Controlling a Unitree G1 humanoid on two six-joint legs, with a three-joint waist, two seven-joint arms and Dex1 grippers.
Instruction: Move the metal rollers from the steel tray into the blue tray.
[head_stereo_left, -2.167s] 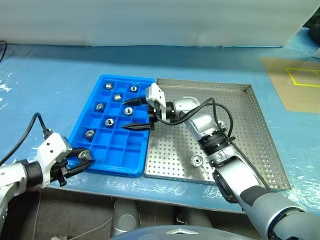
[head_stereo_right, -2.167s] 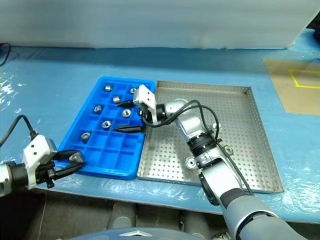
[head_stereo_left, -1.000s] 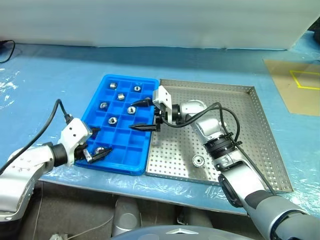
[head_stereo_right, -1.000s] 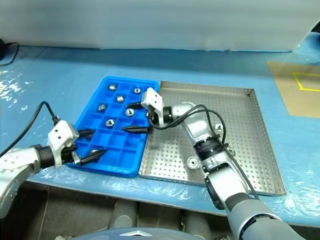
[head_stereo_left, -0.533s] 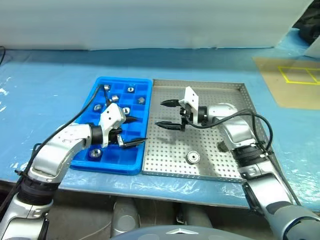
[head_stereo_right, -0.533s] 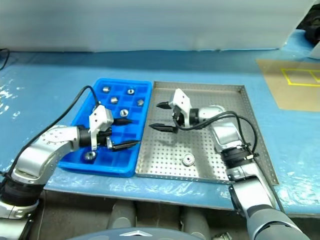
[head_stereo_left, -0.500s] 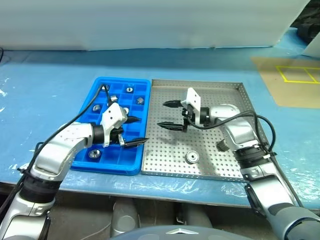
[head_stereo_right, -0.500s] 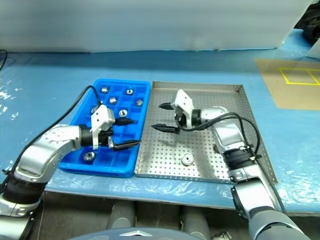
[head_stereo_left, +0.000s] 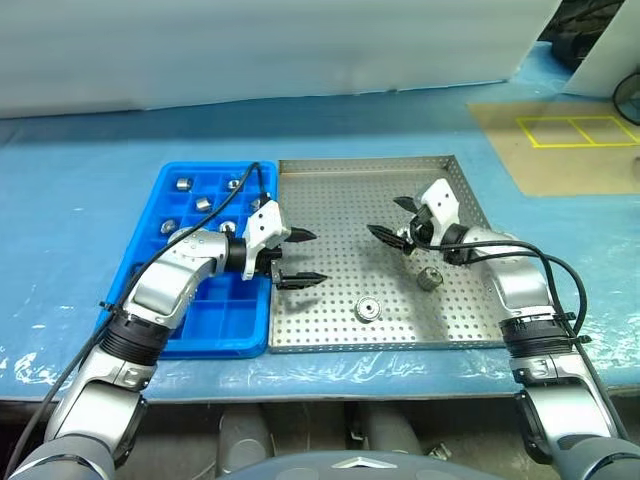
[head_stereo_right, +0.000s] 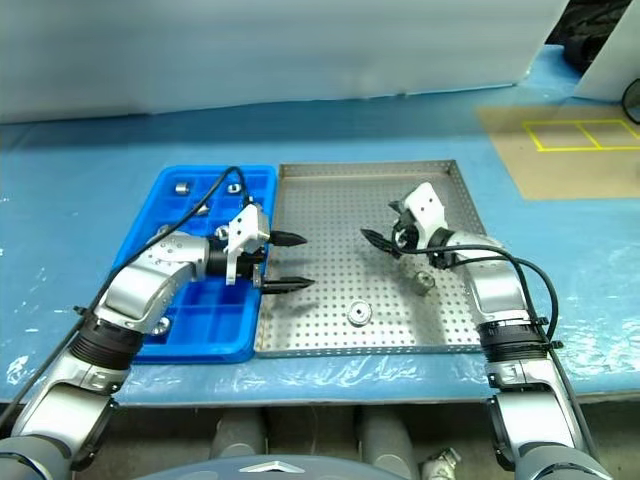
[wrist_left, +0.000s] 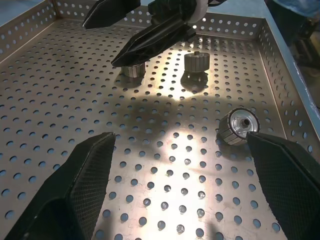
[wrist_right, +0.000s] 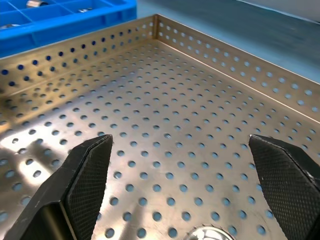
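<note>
The steel tray lies beside the blue tray, which is on its left. Three metal rollers rest on the steel tray's perforated floor: one near the front, one at the right, and one just under a finger of my right gripper. Several more rollers sit in the blue tray's compartments. My left gripper is open and empty, reaching over the steel tray's left edge. My right gripper is open and empty over the tray's right half, pointing toward the left one.
Both trays sit on a table covered in blue plastic film. A white wall stands behind. A brown board with yellow tape lies at the far right. A black cable loops from the right arm.
The left gripper has swung from over the blue tray to over the steel tray's left edge. The right gripper has moved rightward across the steel tray. Both stay open.
</note>
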